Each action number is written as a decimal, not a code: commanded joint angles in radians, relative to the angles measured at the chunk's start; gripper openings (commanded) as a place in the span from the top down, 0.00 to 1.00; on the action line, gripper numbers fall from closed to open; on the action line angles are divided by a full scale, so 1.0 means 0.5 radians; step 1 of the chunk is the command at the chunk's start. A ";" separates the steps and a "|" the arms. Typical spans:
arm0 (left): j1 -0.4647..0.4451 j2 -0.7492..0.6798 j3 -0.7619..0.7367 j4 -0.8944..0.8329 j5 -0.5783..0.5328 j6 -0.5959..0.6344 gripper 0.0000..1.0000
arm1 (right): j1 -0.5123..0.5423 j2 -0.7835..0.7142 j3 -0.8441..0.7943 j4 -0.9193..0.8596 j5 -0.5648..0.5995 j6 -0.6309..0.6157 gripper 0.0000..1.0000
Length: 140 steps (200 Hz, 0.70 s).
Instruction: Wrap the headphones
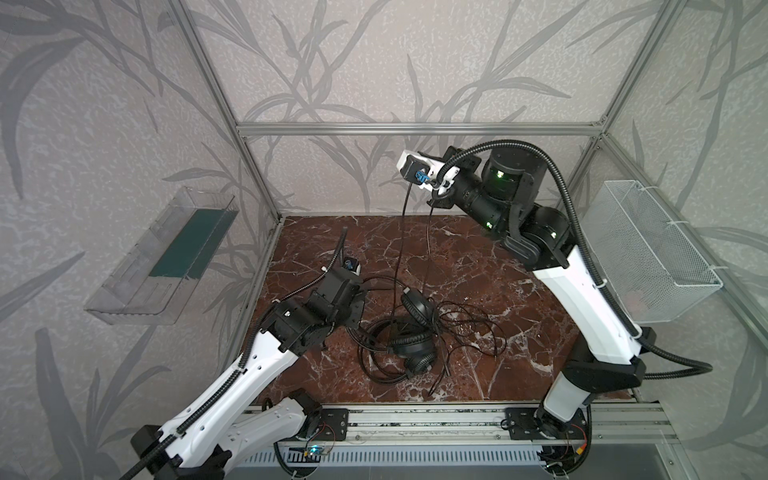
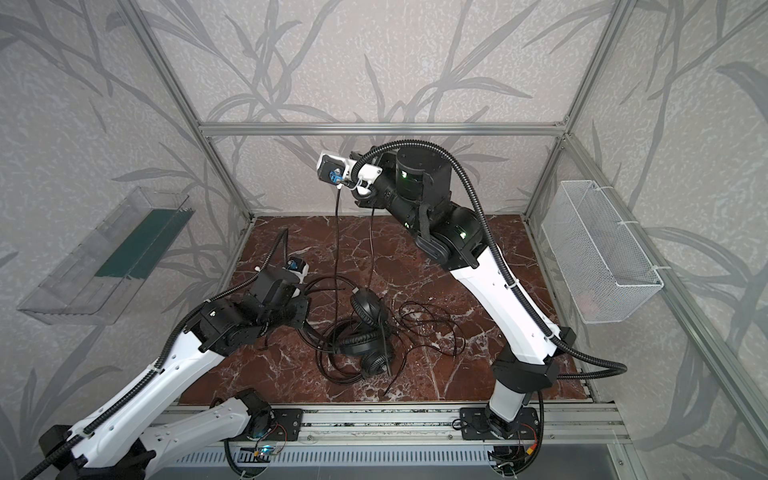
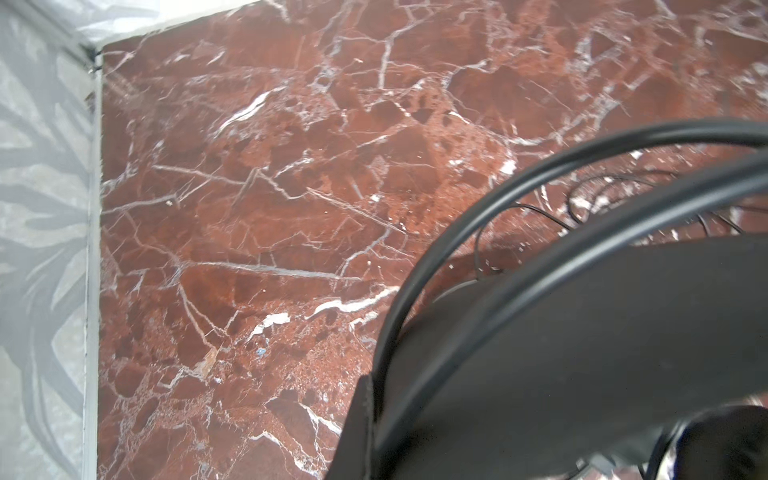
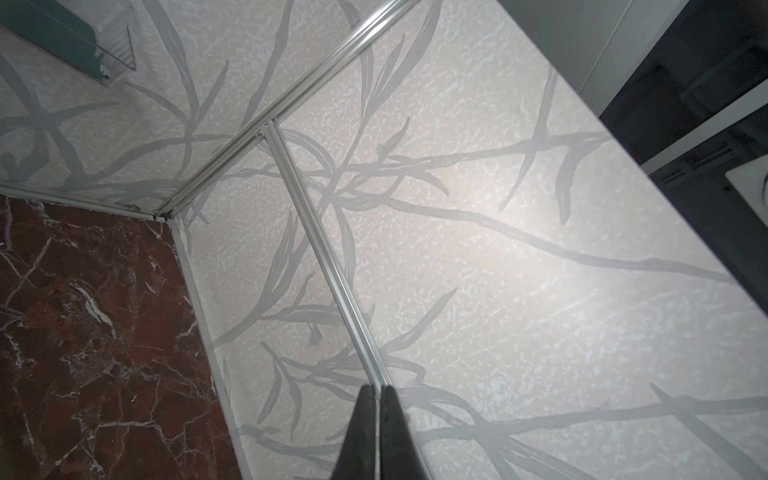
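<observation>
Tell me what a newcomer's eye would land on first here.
First, the right claw, held high over the red marble table, with a thin black cable hanging from it in two strands. Those strands lead down to a tangle of black headphones and loose cord in the middle of the table. The left claw sits low, just to the left of the tangle.

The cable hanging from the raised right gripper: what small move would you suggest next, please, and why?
Probably carry the right gripper down and around the headphones to lay one turn: it is shut on the cable high above them, two strands hang down, and the rest lies loose.
</observation>
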 commanded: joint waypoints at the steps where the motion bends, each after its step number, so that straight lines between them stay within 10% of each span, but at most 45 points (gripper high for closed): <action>1: -0.047 -0.139 0.139 -0.095 -0.027 0.066 1.00 | -0.151 0.079 0.038 0.077 -0.078 0.254 1.00; 140: -0.053 -0.404 0.581 -0.280 0.039 0.178 1.00 | -0.453 0.467 0.022 0.190 -0.172 0.694 0.87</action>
